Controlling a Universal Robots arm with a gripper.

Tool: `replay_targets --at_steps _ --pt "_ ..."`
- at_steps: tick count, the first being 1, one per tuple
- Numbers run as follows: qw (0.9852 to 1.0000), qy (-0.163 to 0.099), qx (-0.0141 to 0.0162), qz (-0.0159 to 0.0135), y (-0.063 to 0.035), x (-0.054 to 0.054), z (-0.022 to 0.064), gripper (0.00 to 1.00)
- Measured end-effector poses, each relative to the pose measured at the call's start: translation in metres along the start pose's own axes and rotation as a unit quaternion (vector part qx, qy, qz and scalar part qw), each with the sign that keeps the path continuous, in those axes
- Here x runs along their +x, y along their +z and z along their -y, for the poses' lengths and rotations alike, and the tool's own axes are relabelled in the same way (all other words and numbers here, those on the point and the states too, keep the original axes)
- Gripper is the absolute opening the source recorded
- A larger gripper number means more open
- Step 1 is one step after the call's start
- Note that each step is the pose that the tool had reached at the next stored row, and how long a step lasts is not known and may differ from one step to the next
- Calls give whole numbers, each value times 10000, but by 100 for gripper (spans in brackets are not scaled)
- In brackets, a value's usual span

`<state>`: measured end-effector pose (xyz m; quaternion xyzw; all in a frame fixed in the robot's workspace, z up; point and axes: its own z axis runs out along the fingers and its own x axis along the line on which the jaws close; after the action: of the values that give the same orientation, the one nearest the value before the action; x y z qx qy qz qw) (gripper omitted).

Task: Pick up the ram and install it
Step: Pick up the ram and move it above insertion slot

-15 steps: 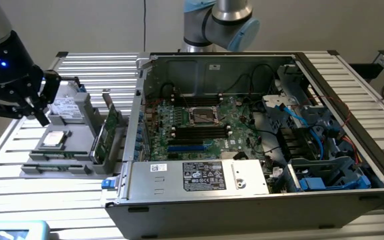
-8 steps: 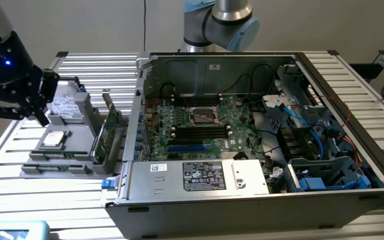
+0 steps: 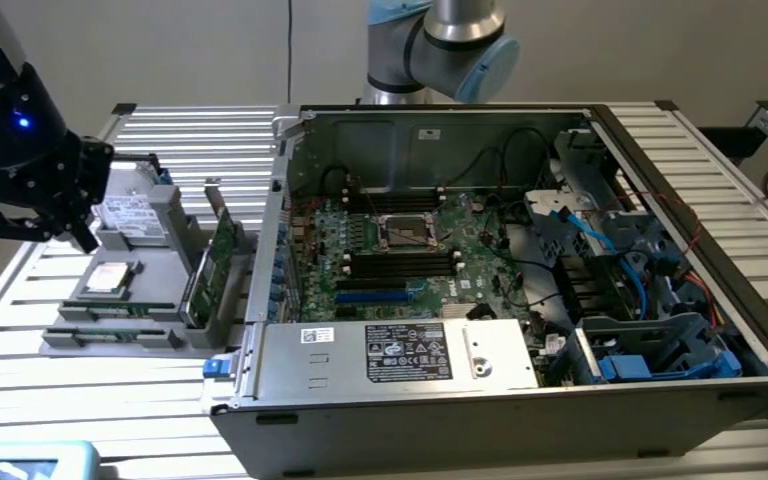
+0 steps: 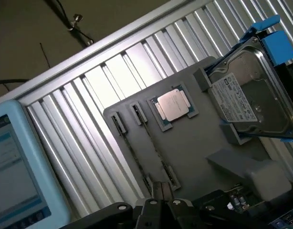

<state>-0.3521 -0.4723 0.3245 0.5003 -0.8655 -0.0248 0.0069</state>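
The ram (image 4: 152, 143) is a slim stick standing on edge in clips on the grey parts tray (image 4: 194, 148). A second thin stick (image 4: 132, 152) stands parallel beside it. In the exterior view the ram (image 3: 120, 309) lies along the tray's front. My gripper (image 4: 161, 194) hovers above the tray's front edge, over one end of the sticks, its fingers shut together with nothing between them. From outside, the black gripper (image 3: 40, 225) hangs above the tray's left end, clear of everything. The open computer case (image 3: 518, 390) with the motherboard (image 3: 398, 250) lies at the exterior view's right.
The tray also carries a processor (image 4: 174, 105), a hard drive (image 4: 254, 95) in a blue bracket, and a broad green card (image 3: 211, 265) standing upright near the case. A light-blue device with a screen (image 4: 13, 167) sits beside the tray on the slatted metal table (image 3: 77, 385).
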Motion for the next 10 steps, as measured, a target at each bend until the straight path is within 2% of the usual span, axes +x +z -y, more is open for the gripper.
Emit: replay_targets --at_steps 5,10 --pt "9990 -452 -6 -23 3 0 0 11" --pt "9959 -904 -11 -45 5 0 0 11"
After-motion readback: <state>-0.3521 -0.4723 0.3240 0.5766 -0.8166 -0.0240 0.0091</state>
